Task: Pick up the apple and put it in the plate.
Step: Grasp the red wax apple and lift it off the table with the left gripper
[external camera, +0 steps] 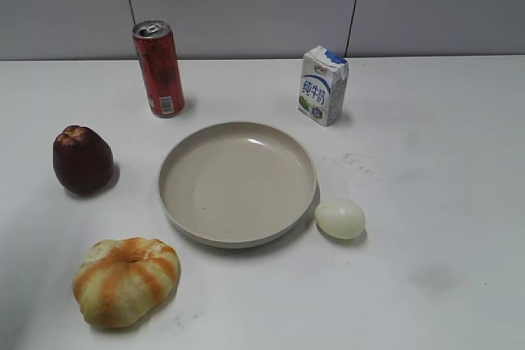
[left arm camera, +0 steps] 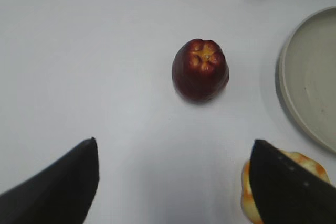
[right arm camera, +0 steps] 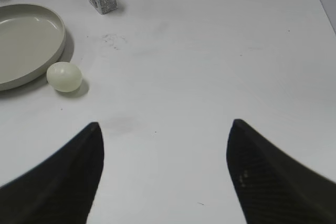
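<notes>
right now my left gripper (left arm camera: 173, 182) hangs above the table (left arm camera: 79, 51) with its jaws spread wide and nothing between them, pointed at the apple (left arm camera: 200, 70), which stands upright ahead of it. i see the apple left of the plate (external camera: 176, 202), apart from its rim, with the pumpkin-shaped bun (external camera: 126, 280) nearer me. my right gripper (right arm camera: 165, 177) is likewise spread and holds nothing, hovering over bare table, the egg (right arm camera: 64, 76) just beside the plate's rim.
</notes>
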